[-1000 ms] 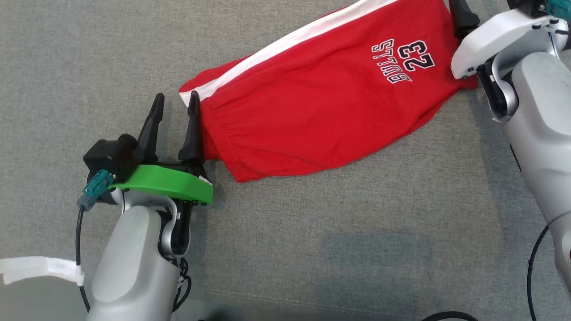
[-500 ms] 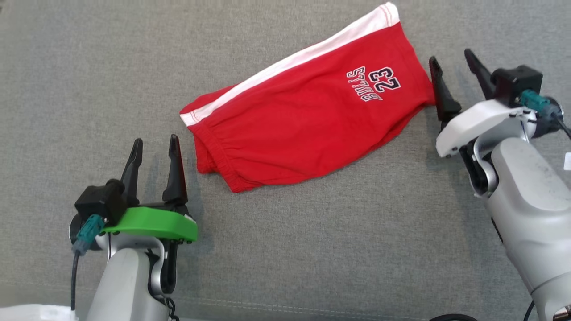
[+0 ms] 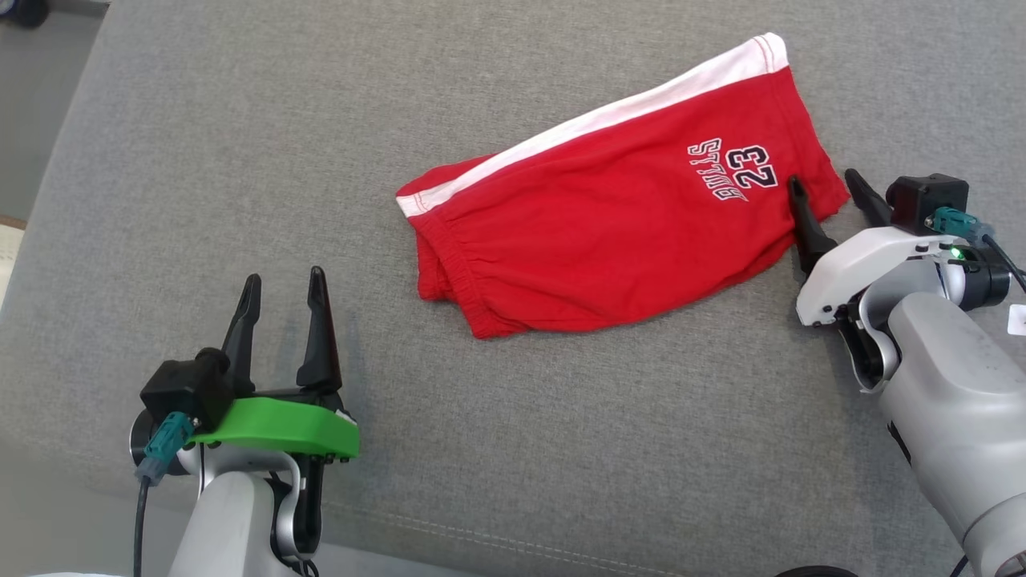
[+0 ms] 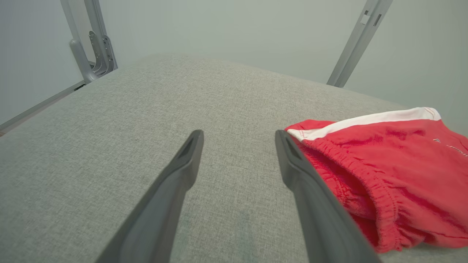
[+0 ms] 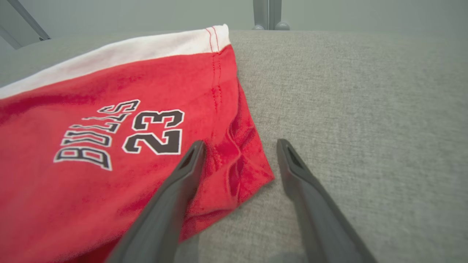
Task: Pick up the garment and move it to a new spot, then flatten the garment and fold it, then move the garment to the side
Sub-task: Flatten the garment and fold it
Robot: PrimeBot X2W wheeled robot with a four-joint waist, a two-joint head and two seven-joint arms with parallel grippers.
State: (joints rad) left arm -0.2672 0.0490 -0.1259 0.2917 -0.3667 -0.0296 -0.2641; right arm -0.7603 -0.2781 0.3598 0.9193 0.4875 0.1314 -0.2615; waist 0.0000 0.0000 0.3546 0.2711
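The garment [image 3: 609,232] is a pair of red shorts with a white side stripe and "BULLS 23" print, lying folded and flat on the grey cushion [image 3: 240,144]. My left gripper [image 3: 284,274] stands open, a short way left of and below the elastic waistband end, touching nothing. In the left wrist view the left gripper [image 4: 238,133] has bare cushion between its fingers, with the garment [image 4: 387,164] off to the right. My right gripper [image 3: 822,178] is open at the printed end. In the right wrist view the right gripper [image 5: 240,143] hovers over the corner of the garment [image 5: 109,146], not closed on it.
The cushion's left edge [image 3: 64,152] drops to the floor at the upper left, and a seam [image 3: 481,537] runs along its front. Grey metal frame posts [image 4: 91,40] [image 5: 267,14] stand beyond the far edge. Bare cushion lies all around the garment.
The head camera has shifted. The left gripper has drawn back from the garment's end: it stood against the waistband a second ago and is now apart from it. The garment lies still.
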